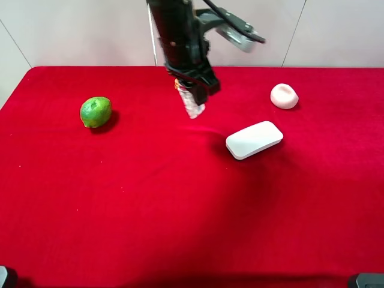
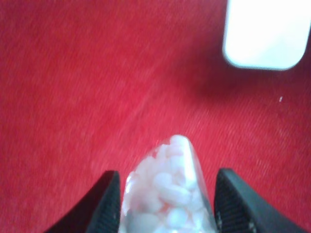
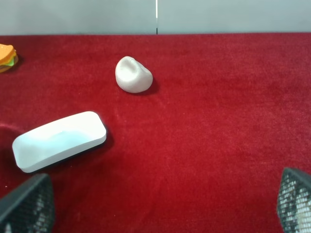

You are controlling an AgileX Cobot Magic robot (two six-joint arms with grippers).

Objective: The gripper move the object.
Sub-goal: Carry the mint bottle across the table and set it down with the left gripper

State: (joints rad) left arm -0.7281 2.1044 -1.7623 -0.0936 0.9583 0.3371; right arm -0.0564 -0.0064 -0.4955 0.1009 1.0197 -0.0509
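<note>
My left gripper (image 1: 193, 89) hangs from the black arm at the back middle of the red table and is shut on the small clear bottle (image 1: 192, 105). The bottle is tilted, its lower end well above the cloth. In the left wrist view the bottle (image 2: 167, 194), full of pale pinkish-white pieces, sits between the two dark fingers (image 2: 104, 204) of the left gripper (image 2: 170, 206). Its white cap is hidden. My right gripper (image 3: 160, 201) is open and empty, with only its mesh fingertips (image 3: 26, 204) showing; it is out of the exterior high view.
A green lime (image 1: 96, 111) lies at the left. A flat white rounded case (image 1: 254, 139) lies right of the bottle; it also shows in the wrist views (image 2: 265, 34) (image 3: 59, 140). A white lump (image 1: 284, 95) (image 3: 132, 74) sits at the back right. A small orange object (image 3: 6, 57) lies by the bottle.
</note>
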